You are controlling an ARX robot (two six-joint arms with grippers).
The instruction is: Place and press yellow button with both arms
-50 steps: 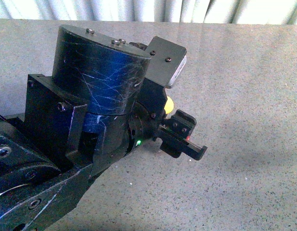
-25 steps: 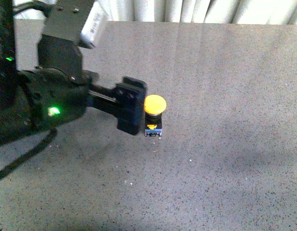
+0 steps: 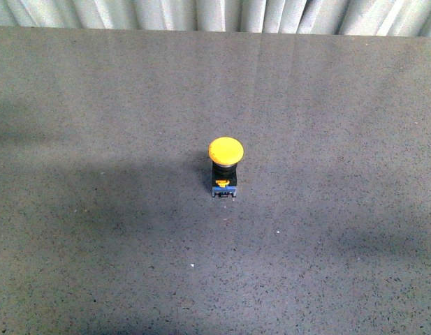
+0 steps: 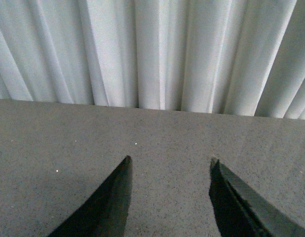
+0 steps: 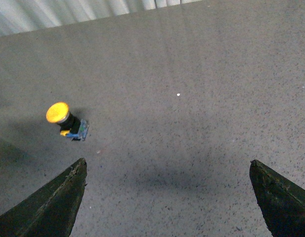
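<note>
The yellow button (image 3: pixel 225 167) stands upright on the grey table (image 3: pixel 341 125) near its middle, with its domed yellow cap on a black body and a blue-and-orange base. Neither arm shows in the front view. My right gripper (image 5: pixel 168 163) is open and empty above the table; the yellow button (image 5: pixel 65 120) shows apart from it, beyond one fingertip (image 5: pixel 75 175). My left gripper (image 4: pixel 170 160) is open and empty, over bare table facing the curtain; the button does not show in the left wrist view.
A white pleated curtain (image 3: pixel 215 14) hangs behind the table's far edge. It fills the upper half of the left wrist view (image 4: pixel 157 49). Soft shadows lie across the table.
The left arm, which stood beside the button and covered much of the front view, has drawn back out of that view. The button stands alone in the same spot.
</note>
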